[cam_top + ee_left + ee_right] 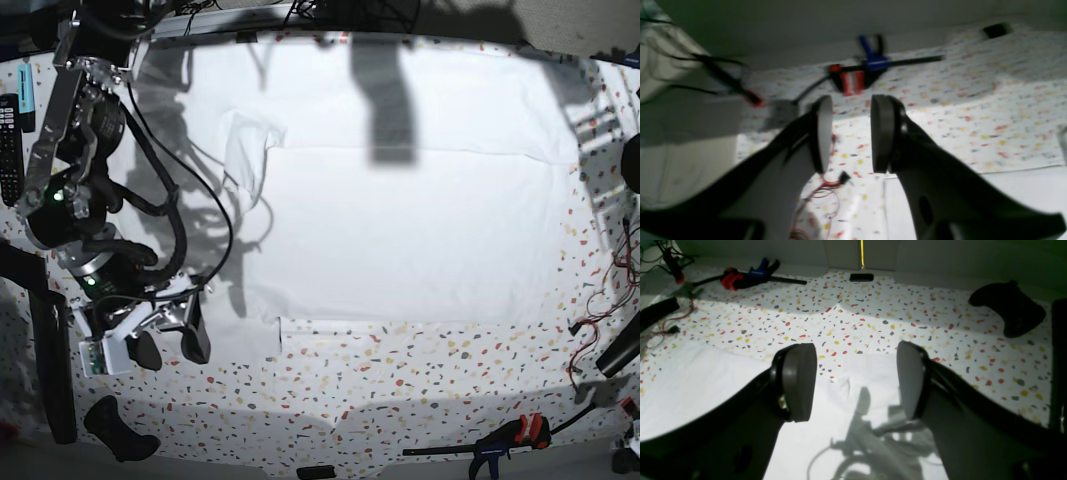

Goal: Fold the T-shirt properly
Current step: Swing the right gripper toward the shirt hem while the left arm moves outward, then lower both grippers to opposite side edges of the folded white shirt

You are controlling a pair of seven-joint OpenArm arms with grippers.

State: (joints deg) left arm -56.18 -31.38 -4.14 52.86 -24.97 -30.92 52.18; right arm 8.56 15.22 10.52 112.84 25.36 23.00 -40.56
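The white T-shirt (400, 220) lies spread flat across the speckled table, with one sleeve folded in at the upper left (250, 150). My right gripper (170, 345) is open and empty above the shirt's lower left corner. In the right wrist view it (856, 383) hovers over the cloth's edge (840, 426). My left gripper (851, 133) is open and empty over the speckled surface by red wires (826, 186). A strip of white cloth (1023, 190) shows at the lower right of that view. In the base view the left gripper is nearly out of sight at the right edge.
A black game controller (120, 428) (1007, 308) lies near the front left. A blue and red bar clamp (500, 440) (870, 63) sits at the front edge. A remote (8, 120) is at the left and loose red wires (590, 330) at the right. A small black object (861, 277) lies by the edge.
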